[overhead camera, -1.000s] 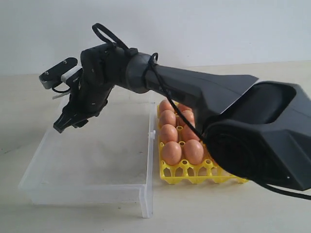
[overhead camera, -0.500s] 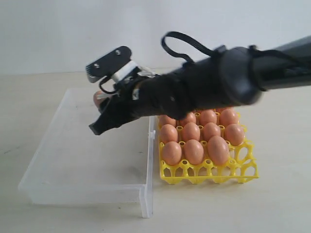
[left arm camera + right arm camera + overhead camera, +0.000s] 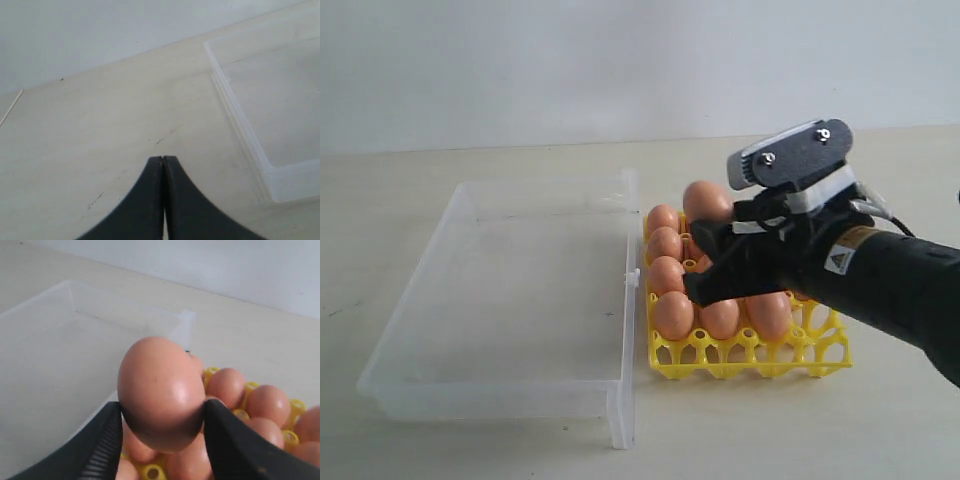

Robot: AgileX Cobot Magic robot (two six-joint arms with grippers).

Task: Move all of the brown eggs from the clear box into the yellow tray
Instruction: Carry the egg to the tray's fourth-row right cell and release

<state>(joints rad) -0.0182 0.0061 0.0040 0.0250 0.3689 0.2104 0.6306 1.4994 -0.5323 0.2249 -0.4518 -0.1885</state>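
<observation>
My right gripper is shut on one brown egg, held in the air above the far left part of the yellow tray. In the right wrist view the black fingers clamp this egg on both sides. Under it, several brown eggs sit in the tray's cells. The clear box lies left of the tray with no egg showing in it. My left gripper is shut on nothing over bare table beside the clear box.
The clear box's upright wall with its small clasp stands right against the tray's left edge. A pale wall runs behind the table. Bare tabletop lies in front of and right of the tray.
My right arm has swung to the right, from over the clear box to above the yellow tray, carrying the egg. The box now shows fully and holds no egg.
</observation>
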